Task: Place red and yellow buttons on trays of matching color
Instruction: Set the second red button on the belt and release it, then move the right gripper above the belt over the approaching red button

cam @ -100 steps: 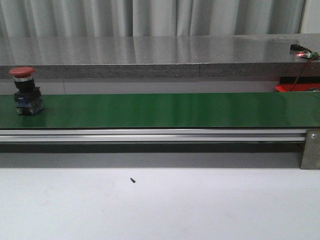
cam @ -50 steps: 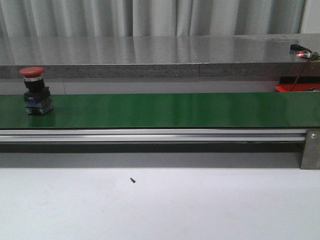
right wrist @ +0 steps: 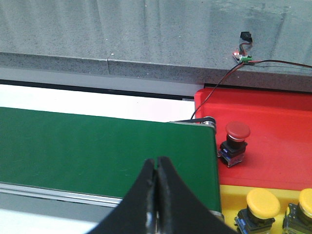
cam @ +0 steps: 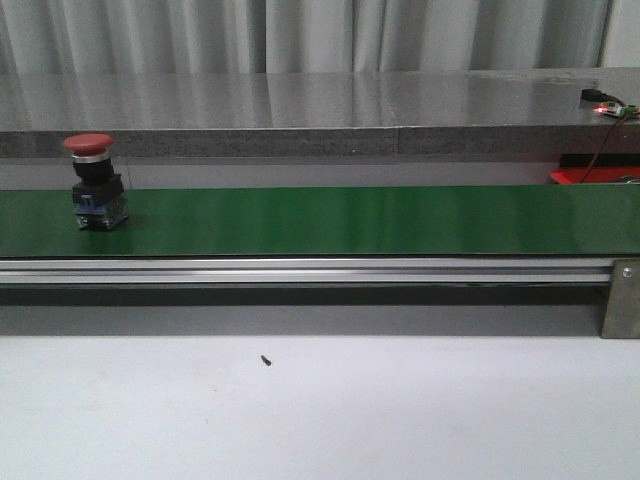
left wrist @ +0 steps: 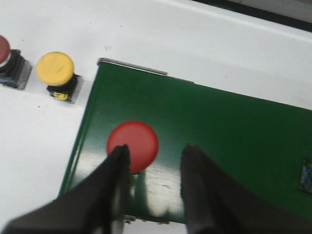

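I'm watching a red button (cam: 95, 181) standing upright on the green conveyor belt (cam: 380, 220), out at the left end in the front view, red mushroom cap on top, black body and clear base below. That's the piece I care about.

From the left wrist camera I see the left gripper (left wrist: 155, 161) directly above the belt's end, fingers spread apart with nothing between them. Another red button's cap (left wrist: 132, 146) sits just at the tip of one finger (left wrist: 118, 170) and partly into the gap, so that button is off-centre between the fingers, toward that finger rather than midway. The cap is round, so no long axis to fuss over from above; what counts is centring the gap on it. Beside the belt's end, on the white table (left wrist: 39, 126), a yellow button (left wrist: 56, 69) and another red-capped button (left wrist: 4, 51) wait.

Over on the right, the right gripper (right wrist: 156, 170) has its fingers pressed together, holding nothing, above the far end of the belt. Past that end I see the red tray (right wrist: 282, 126) with a red button (right wrist: 236, 141) already standing on it, and the yellow tray (right wrist: 226, 195) with yellow buttons (right wrist: 263, 204).

My read: the left arm is far nearer this button, while the matching tray lies at the right arm's end.
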You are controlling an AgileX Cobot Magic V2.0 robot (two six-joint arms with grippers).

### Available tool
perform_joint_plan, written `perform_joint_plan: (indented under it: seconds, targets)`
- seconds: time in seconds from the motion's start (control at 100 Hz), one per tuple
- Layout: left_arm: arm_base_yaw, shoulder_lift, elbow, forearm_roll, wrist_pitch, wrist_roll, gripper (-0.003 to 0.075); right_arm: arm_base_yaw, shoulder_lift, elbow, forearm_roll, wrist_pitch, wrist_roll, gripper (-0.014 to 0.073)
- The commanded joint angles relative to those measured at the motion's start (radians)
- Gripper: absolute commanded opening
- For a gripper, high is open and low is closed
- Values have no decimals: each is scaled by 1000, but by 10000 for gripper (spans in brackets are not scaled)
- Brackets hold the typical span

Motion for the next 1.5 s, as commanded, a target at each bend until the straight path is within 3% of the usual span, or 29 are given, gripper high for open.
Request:
perform_joint_plan:
  seconds: [0.0, 0.56, 1.18, 1.49]
  targets:
    - [-34, -72, -16, -29, -28, 3, -6, 0, 0, -25, 12, -61, -6, -59]
    - [-285, -383, 203, -29, -37, 5, -20, 0, 0, -25, 12, -33, -6, -59]
    - [-292, -848, 527, -29, -109, 5, -20, 0, 0, -25, 12, -3, -6, -59]
    - [-292, -998, 610, -29, -145, 5, -20, 0, 4, -48, 19, 49, -6, -59]
